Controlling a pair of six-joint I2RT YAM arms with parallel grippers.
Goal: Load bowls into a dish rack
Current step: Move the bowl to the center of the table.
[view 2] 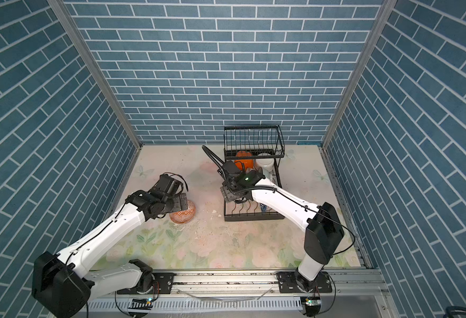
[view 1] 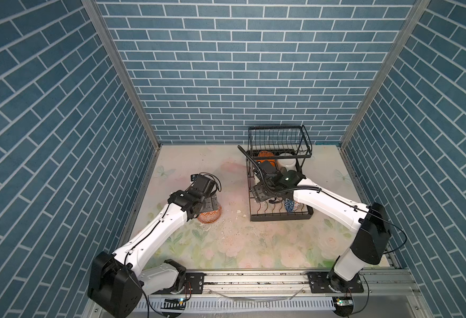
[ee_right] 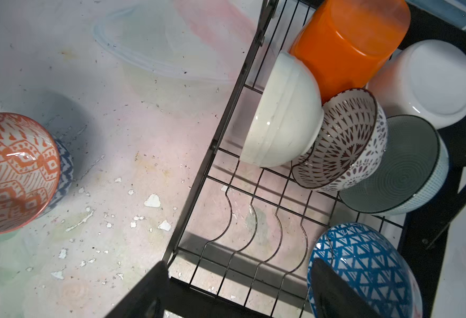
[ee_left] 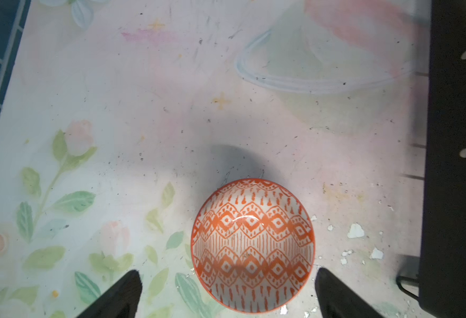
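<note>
Blue brick-pattern walls point(view 1: 253, 68) enclosed three sides. Floral-print tabletop point(ee_left: 116, 96) was scuffed, w/ white chips point(ee_right: 152, 200) left of the rack. Large black wire two-tier dish rack point(ee_right: 220, 124) stood right of centre, toward the far wall.

Progress: mostly done, by judgement. Lower tray held six:
- plain white ceramic bowl point(ee_right: 281, 115)
- glossy orange bowl point(ee_right: 347, 46)
- second white bowl point(ee_right: 435, 79)
- reddish-brown patterned bowl point(ee_right: 342, 140)
- pale mint ribbed bowl point(ee_right: 399, 170)
- blue-and-white geometric bowl point(ee_right: 364, 264), at near end

Raised basket tier point(view 1: 278, 137) showed no bowl. Outstanding: orange-and-white patterned bowl point(ee_left: 253, 247), upright on tabletop left of rack. Blue-patterned surface showed under it in right wrist view; whether a second bowl, could not tell.

Left gripper point(ee_left: 227, 272) hung over that bowl, jaws at full spread, nothing held. Right gripper point(ee_right: 241, 263) hovered over rack's near end, jaws wide, nothing clamped. One finger overlapped the blue-and-white geometric bowl; contact not determinable.

Clearance: near wire slots point(ee_right: 255, 228) were free and open from above. Rack's left rail lay between the outstanding bowl and the slots, and the right arm occupied that airspace. Bowl sat well apart from left wall.
</note>
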